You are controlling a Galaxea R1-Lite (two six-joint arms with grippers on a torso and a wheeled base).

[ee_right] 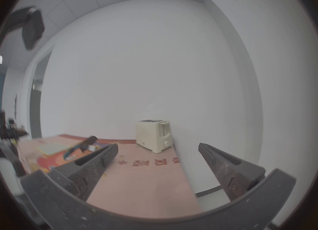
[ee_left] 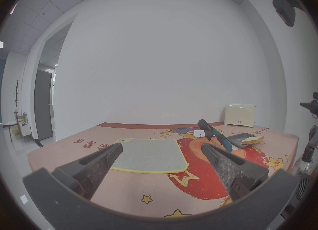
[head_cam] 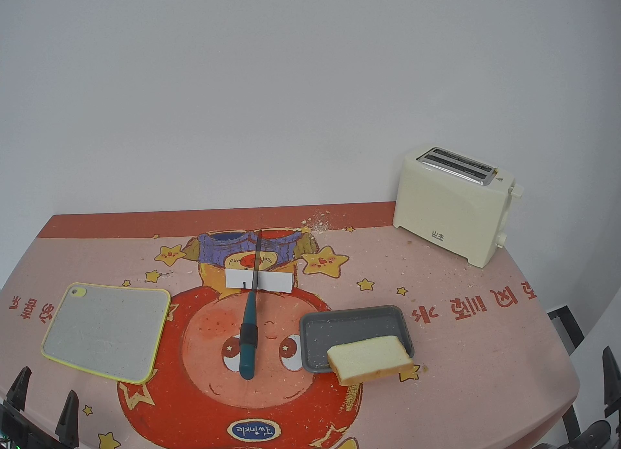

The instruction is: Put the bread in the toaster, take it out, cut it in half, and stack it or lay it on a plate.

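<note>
A slice of bread [head_cam: 369,358] lies half on the near right corner of a dark grey tray [head_cam: 343,330]. The cream toaster [head_cam: 453,204] stands at the table's far right, both slots empty. A knife with a teal handle [head_cam: 248,334] lies in the middle, its blade propped on a white holder [head_cam: 275,281]. A grey cutting board with a yellow rim [head_cam: 107,330] lies on the left. My left gripper [ee_left: 161,146] is open, low at the table's near left edge, facing the cutting board [ee_left: 150,154]. My right gripper [ee_right: 157,146] is open beyond the table's near right side, facing the toaster [ee_right: 153,135].
The table [head_cam: 466,340] has a pink and red cartoon cloth with crumbs scattered near the back. A white wall stands close behind the table. The table's right edge drops off just past the toaster.
</note>
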